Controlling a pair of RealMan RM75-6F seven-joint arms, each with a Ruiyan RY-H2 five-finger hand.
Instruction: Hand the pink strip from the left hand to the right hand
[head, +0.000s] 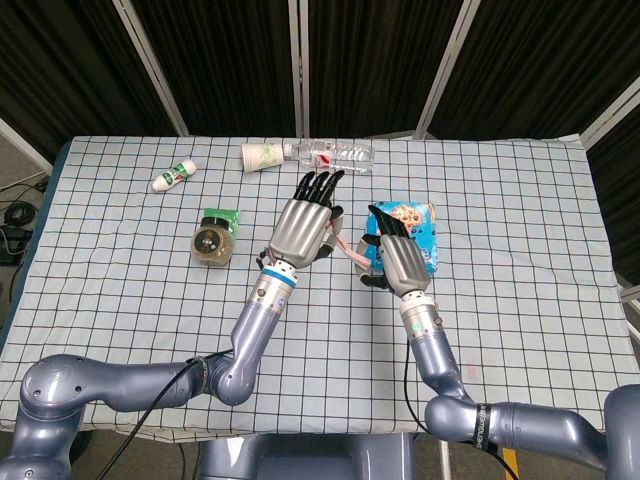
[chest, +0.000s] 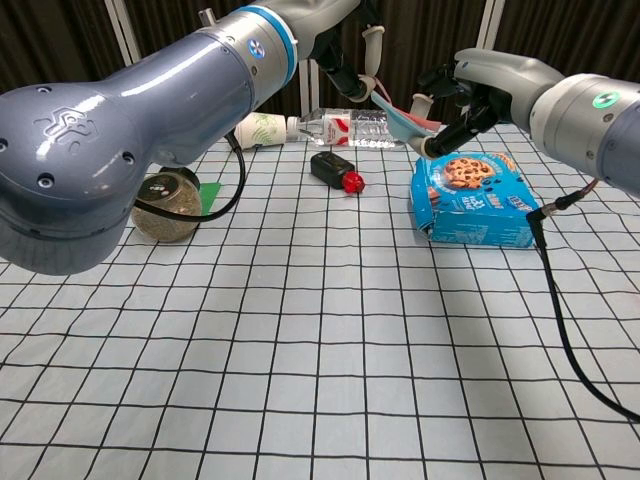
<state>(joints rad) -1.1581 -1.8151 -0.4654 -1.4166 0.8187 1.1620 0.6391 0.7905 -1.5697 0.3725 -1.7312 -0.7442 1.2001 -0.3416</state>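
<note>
Above the checked surface (head: 520, 200), the pink strip (chest: 405, 117) spans both raised hands: the left robot hand (head: 300, 224) pinches one end, the right robot hand (head: 395, 258) grips the other.

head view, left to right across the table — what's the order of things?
White bottle → jar → paper cup → left hand → pink strip → right hand.

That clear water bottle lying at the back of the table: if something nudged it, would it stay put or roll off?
The water bottle lies on its side and looks round, so a sideways nudge would probably roll it. The paper cup sits right at its left end and might block a push that way. It looks like clear thin plastic, so probably light and easily dented.
</note>
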